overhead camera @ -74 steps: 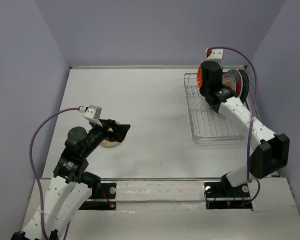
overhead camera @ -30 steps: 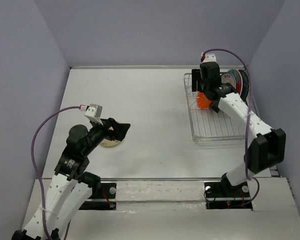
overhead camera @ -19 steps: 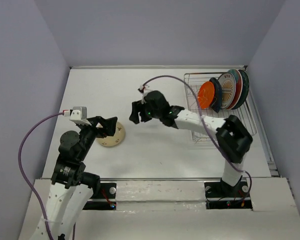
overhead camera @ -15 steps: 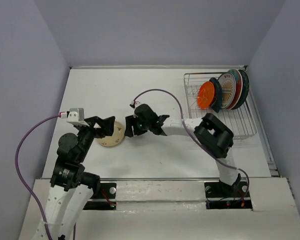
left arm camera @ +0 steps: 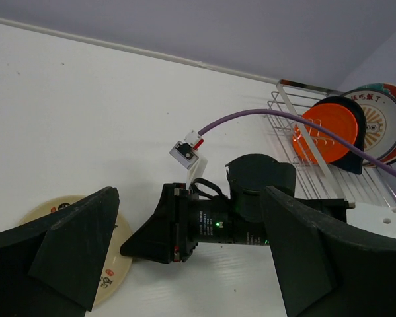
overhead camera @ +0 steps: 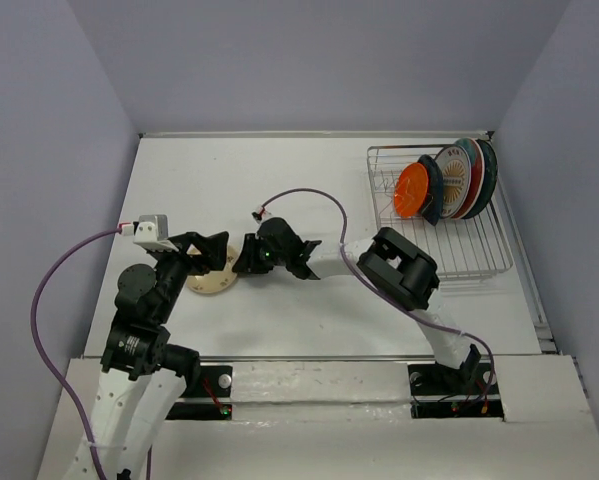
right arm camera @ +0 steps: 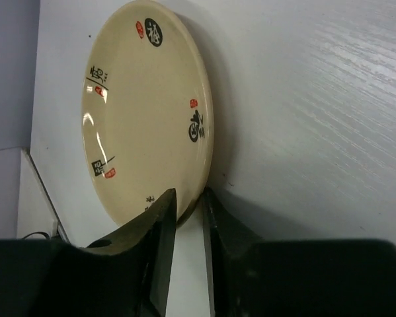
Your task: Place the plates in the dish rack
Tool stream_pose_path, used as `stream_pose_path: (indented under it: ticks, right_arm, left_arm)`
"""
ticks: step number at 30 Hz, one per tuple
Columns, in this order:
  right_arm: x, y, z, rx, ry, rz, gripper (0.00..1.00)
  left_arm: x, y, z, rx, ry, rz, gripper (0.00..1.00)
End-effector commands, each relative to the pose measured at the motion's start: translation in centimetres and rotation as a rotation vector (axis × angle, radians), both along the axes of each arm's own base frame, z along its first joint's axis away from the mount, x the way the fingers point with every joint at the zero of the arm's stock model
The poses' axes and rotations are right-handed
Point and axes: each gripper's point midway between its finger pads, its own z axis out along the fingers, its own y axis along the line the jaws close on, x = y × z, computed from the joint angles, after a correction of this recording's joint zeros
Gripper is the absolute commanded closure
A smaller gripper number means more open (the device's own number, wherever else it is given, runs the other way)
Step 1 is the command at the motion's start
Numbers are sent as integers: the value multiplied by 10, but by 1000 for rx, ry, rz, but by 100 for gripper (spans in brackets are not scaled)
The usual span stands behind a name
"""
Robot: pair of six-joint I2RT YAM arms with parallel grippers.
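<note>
Evidently for an edge grip, the right claw (right arm camera: 188,193) straddles, nearly closed, the rim of the cream plate (right arm camera: 145,112) lying flat on the surface, well apart from the dish rack (overhead camera: 459,250); the left claw (overhead camera: 207,250) gapes empty

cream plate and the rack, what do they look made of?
Cream plate: glazed ceramic, possibly melamine. The face is smooth and glossy, with a bright highlight streak and printed red and black marks.
Rack: metal wire with a bright silver finish, likely chromed or stainless. It shows thin shiny rods in an open grid.
</note>
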Motion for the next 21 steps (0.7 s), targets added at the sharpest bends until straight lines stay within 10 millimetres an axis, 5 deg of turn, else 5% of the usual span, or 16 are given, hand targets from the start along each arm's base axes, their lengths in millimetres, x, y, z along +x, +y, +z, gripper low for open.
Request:
stream_pose_path:
  ticks: [1, 3, 6, 8, 9, 10, 11, 14, 15, 21]
  right_arm:
    - [8, 4, -7, -2, -4, -43, 76]
    - [13, 3, -5, -15, -19, -60, 90]
    - [22, -2, 15, -22, -80, -97, 93]
    - [30, -13, 36, -64, -181, -98, 93]
    - [46, -26, 74, -98, -320, -150, 93]
    - [51, -40, 86, -159, -369, -171, 93]
    - [65, -61, 127, -192, -470, -265, 93]
    - [84, -120, 166, -406, -644, -347, 93]
    - [93, -155, 201, -485, -736, -440, 93]
    - [121, -337, 257, -987, -758, -697, 93]
  left_arm:
    - [0, -2, 16, -5, -55, -15, 1]
    - [0, -5, 15, -5, -54, -35, 1]
    - [-1, -7, 16, -6, -57, -46, 1]
    - [-3, -7, 17, -8, -64, -48, 1]
    - [-4, -8, 18, -10, -68, -52, 1]
    - [-5, -9, 19, -10, -72, -61, 1]
    - [-5, -10, 19, -12, -74, -66, 1]
    - [-9, -13, 21, -15, -86, -86, 1]
    - [-11, -14, 24, -18, -97, -92, 1]
    - [-19, -24, 28, -27, -115, -150, 1]
